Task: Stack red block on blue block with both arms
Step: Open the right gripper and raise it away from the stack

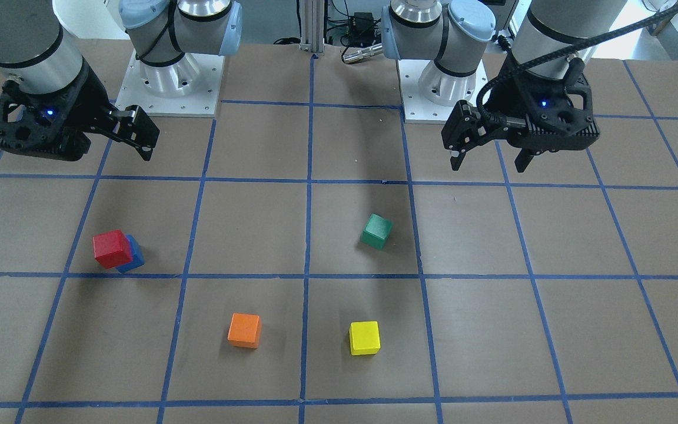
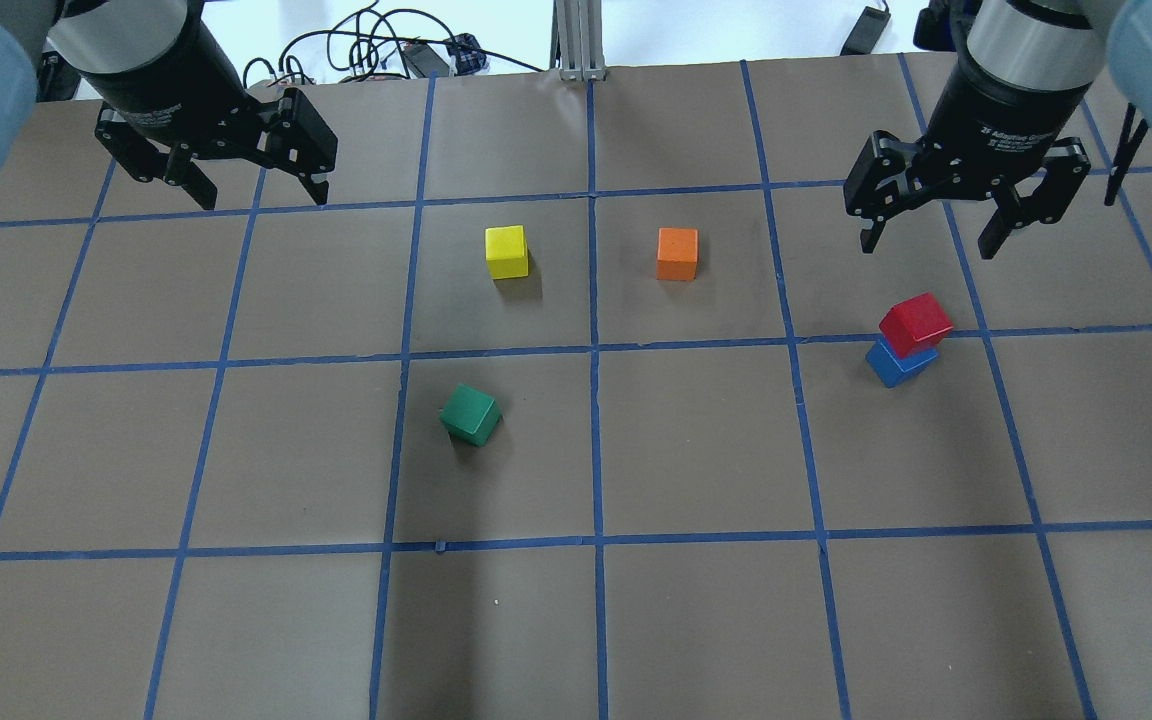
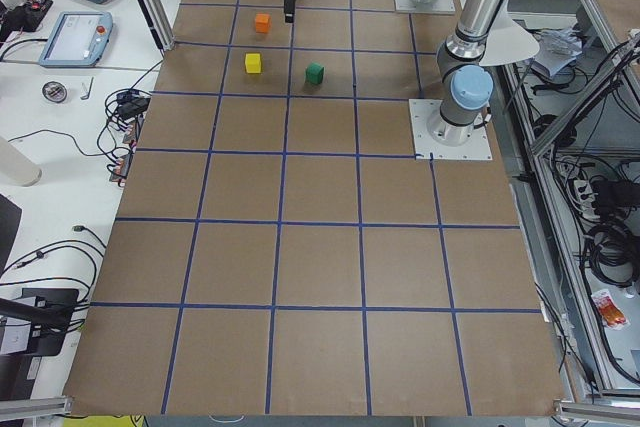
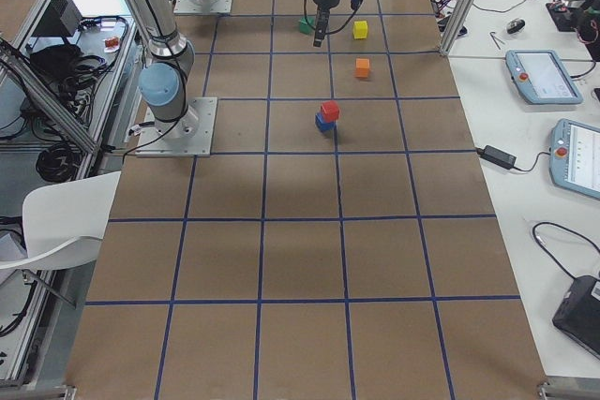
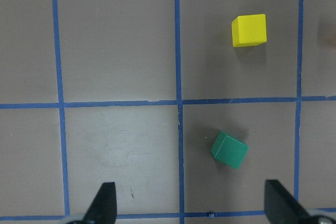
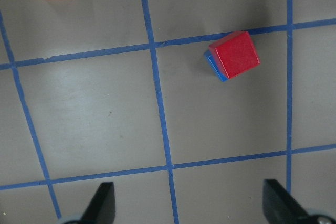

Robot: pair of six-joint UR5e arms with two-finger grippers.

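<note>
The red block (image 2: 916, 322) sits on top of the blue block (image 2: 898, 365), turned slightly, on the right side of the table. The stack also shows in the front view (image 1: 112, 248) and the right wrist view (image 6: 234, 54), where only an edge of the blue block (image 6: 212, 67) shows. My right gripper (image 2: 928, 247) is open and empty, raised above and beyond the stack. My left gripper (image 2: 261, 197) is open and empty, raised at the far left, away from all the blocks.
A green cube (image 2: 470, 414), a yellow cube (image 2: 507, 251) and an orange cube (image 2: 677, 253) lie apart mid-table. The brown table surface (image 2: 696, 600) carries a blue tape grid. Cables lie past the far edge.
</note>
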